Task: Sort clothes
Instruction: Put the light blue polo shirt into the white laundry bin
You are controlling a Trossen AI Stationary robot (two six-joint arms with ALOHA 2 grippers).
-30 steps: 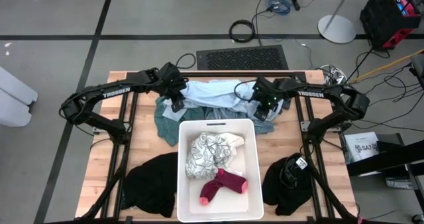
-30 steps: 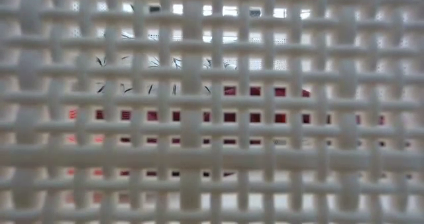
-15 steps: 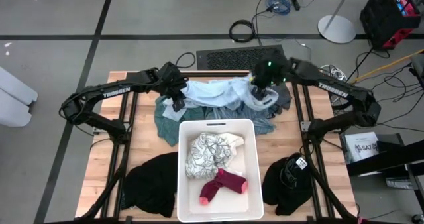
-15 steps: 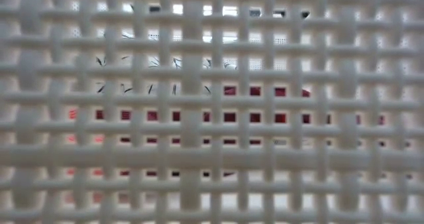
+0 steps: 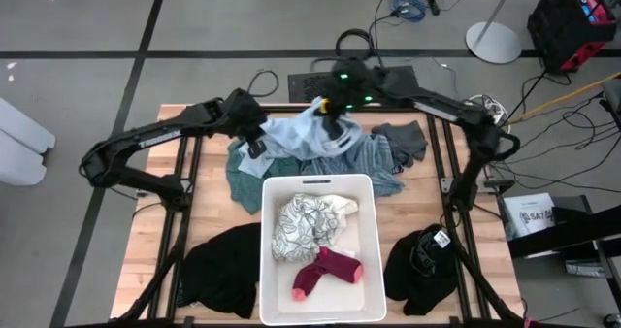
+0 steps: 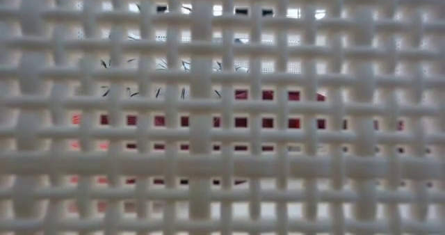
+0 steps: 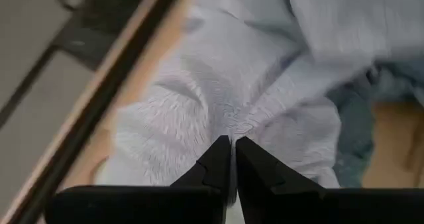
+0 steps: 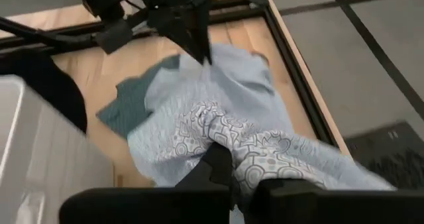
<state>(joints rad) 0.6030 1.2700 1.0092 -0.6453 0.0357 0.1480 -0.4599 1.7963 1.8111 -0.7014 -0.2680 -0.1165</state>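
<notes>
A light blue garment (image 5: 301,134) stretches between my two grippers at the table's far side. My left gripper (image 5: 258,144) is shut on its left end, and my right gripper (image 5: 335,117) is shut on its other end, raised above the pile. Under it lie a teal garment (image 5: 243,180), a blue-white striped one (image 5: 376,163) and a dark grey one (image 5: 405,139), all flat on the wood. The right wrist view shows the left gripper (image 8: 193,42) at the cloth's far end. My left gripper pinches a puckered fold of the light blue cloth (image 7: 240,126) between its two fingertips, coming from the table's left and slanting down. Creases fan out from the pinch toward the other arm. My right gripper pinches a bunched fold of the same garment (image 8: 228,139), its patterned side showing, slanting down from the far side. That end is lifted clear, and the rest drapes down toward the left gripper.
A white bin (image 5: 267,270) at the near middle holds a white patterned garment (image 5: 309,221) and a pink-magenta sock (image 5: 327,270). Black clothes lie to its left (image 5: 218,270) and right (image 5: 422,267). The bin's lattice wall (image 6: 222,124) fills the low view.
My right gripper has risen and swung toward the far edge and the table's left, carrying the light blue garment's right end up and over toward the left gripper. The garment has bunched shorter, uncovering the striped and dark grey clothes. Its left end stays with the left gripper.
</notes>
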